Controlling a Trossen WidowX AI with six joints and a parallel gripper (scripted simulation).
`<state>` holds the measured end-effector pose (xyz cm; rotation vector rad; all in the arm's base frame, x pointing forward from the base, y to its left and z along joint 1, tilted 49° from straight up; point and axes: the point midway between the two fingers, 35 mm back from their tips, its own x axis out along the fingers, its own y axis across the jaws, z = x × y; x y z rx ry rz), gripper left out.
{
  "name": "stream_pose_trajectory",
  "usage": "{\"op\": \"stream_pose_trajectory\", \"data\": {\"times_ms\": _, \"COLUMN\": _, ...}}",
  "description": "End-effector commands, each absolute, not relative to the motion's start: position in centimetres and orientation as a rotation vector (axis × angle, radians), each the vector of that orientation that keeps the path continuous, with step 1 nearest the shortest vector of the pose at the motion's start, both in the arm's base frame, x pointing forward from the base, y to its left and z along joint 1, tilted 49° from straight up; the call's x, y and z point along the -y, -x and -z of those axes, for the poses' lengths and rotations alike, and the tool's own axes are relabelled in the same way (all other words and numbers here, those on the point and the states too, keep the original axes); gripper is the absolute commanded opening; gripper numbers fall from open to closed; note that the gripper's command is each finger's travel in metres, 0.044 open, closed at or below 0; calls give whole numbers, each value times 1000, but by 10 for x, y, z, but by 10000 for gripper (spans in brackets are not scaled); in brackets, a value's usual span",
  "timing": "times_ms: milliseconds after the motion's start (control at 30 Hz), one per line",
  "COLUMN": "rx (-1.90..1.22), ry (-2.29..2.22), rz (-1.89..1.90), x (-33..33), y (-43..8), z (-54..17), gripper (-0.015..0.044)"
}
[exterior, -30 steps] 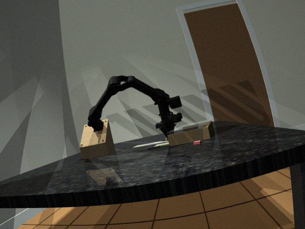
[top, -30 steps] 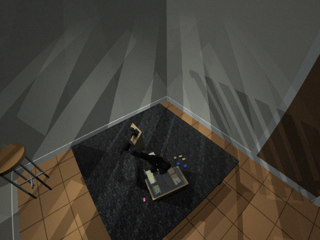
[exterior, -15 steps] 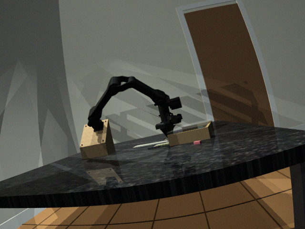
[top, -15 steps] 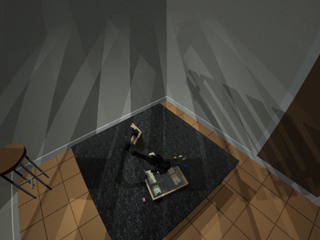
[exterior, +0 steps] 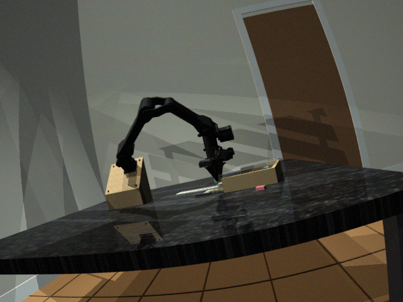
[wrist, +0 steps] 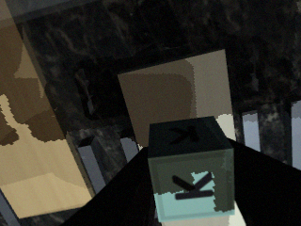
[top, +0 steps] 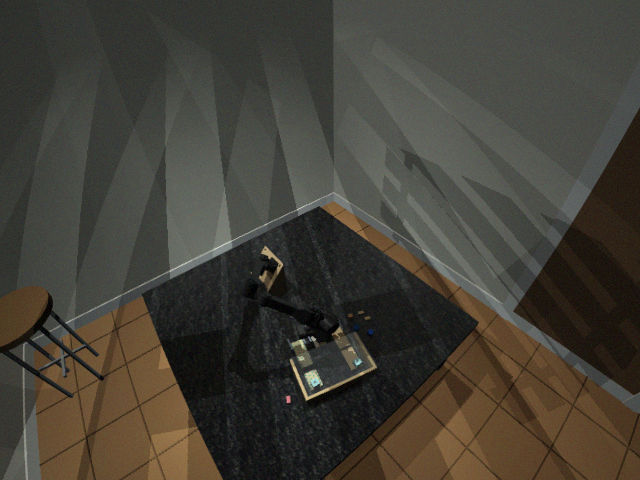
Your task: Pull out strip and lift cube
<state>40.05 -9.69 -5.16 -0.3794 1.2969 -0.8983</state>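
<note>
My gripper point(exterior: 217, 180) point(wrist: 185, 151) is shut on the teal cube marked K point(wrist: 193, 185), near the low tray's open side. A pale strip point(wrist: 162, 99) lies below the cube in the wrist view; its end shows beyond the cube. Whether the cube touches the strip I cannot tell. In the exterior view a pale strip point(exterior: 195, 190) sticks out of the tray point(top: 341, 383) point(exterior: 250, 182) toward the arm's base. A tan strip point(top: 351, 354) point(wrist: 52, 181) lies to one side, with a teal cube point(top: 357, 362) at its far end. A dotted strip end point(top: 309, 374) carries another teal cube point(top: 314, 382).
Grey upright bars point(wrist: 251, 129) flank the strips. A pink block point(top: 288, 399) point(exterior: 261, 187) lies outside the tray. Two blue pieces point(top: 370, 332) point(top: 356, 327) and several small tan pieces point(top: 367, 318) lie on its other side. The arm's wooden base block point(exterior: 125, 185) stands behind.
</note>
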Motion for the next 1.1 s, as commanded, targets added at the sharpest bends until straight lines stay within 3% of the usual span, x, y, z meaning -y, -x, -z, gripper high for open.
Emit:
{"op": "stream_pose_trajectory", "data": {"times_ms": 0, "rx": -1292, "ry": 377, "rz": 898, "x": 88, "y": -387, "z": 43, "gripper": 0}}
{"op": "stream_pose_trajectory", "data": {"times_ms": 1067, "rx": -1300, "ry": 382, "rz": 895, "x": 63, "y": -304, "z": 31, "gripper": 0}}
